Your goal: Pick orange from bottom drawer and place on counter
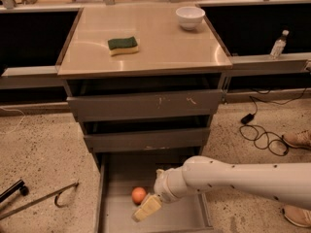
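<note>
In bottom drawer [116,217], claw [146,208] beside round orange [139,194]

My white arm [243,176] extends from the right, nearly level, sloping slightly down toward its end. The wrist [167,187] bends downward. My cream gripper [147,208] sits low, lower middle of view, angled down-left from the wrist.

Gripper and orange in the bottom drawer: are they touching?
Cannot tell. In the camera view the gripper and the orange meet in outline over the bottom drawer, but the gripper may be hanging above the fruit.
</note>
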{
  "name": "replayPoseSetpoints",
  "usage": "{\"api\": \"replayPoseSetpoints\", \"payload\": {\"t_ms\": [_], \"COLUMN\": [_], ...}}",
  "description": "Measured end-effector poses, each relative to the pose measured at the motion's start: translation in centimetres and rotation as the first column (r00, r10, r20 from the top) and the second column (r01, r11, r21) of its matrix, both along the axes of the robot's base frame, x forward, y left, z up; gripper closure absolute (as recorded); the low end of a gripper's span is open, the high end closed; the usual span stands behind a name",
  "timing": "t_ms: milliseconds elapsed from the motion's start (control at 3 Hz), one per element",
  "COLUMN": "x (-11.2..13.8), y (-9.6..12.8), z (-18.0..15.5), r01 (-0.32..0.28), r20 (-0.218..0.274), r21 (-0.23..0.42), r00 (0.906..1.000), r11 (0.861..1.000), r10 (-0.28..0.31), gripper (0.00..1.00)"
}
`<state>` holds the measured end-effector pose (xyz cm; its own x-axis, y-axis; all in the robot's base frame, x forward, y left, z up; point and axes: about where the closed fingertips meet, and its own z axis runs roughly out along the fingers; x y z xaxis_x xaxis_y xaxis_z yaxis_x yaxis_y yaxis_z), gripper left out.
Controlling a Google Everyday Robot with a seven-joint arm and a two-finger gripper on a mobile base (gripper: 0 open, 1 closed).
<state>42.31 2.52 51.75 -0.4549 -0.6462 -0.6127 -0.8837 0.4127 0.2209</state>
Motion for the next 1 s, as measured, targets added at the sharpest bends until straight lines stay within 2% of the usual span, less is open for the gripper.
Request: {"api": "replayPoseSetpoints", "payload": {"t_ms": [333, 1000], "x": [6.4, 5.7], "y": [1.2, 1.3], "z": [-3.9, -4.9], "r01": [0.120, 0.116], "r20": [0.068, 0.047], "r21": [0.034, 0.035], "r00": [0.9901, 0.9919], "r11": [0.992, 0.993], "r10": [-0.123, -0.118], "gripper": [0.00, 0.00]}}
